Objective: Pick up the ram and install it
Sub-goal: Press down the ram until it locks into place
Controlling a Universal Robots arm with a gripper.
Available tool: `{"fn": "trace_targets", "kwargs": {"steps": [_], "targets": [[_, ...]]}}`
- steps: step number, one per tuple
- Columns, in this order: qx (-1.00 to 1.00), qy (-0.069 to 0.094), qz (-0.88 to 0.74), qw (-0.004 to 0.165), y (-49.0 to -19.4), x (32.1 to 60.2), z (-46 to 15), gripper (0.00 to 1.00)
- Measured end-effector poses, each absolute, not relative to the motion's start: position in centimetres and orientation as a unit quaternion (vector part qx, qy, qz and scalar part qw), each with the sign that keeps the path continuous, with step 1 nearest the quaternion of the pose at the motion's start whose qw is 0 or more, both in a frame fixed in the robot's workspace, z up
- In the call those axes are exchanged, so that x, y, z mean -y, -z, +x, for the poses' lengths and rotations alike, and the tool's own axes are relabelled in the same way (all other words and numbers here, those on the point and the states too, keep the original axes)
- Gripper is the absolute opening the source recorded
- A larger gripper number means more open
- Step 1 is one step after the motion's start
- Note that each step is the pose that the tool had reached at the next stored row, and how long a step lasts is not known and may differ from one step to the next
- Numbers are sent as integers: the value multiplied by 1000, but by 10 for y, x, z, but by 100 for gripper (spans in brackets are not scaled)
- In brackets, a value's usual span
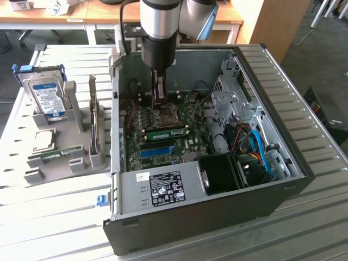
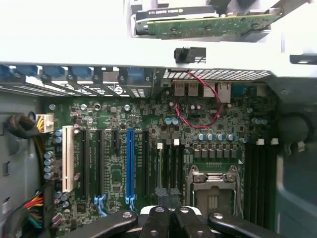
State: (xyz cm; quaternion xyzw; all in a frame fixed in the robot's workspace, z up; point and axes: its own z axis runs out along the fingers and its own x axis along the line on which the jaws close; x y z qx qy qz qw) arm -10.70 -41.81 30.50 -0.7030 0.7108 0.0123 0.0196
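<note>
The gripper [image 1: 158,89], jaws shut together, is held low above the motherboard [image 1: 174,117]; nothing seems held; the ram [image 1: 166,132] must be reached, by this guess, with jaws apart.

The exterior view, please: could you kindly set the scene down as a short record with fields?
setting: open computer case on a slatted metal table
end effector: shut, inside the case, above the motherboard, near the processor socket
green stick in the case: lies across the motherboard, between the socket and the blue slot
parts tray: to the exterior view's left of the case, holding a hard drive and a second green stick
</note>
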Motion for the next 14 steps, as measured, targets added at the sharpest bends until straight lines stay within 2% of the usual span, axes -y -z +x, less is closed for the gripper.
{"fn": "trace_targets", "kwargs": {"steps": [14], "targets": [[-711, -12, -703, 20, -308, 418, -93, 11]]}}
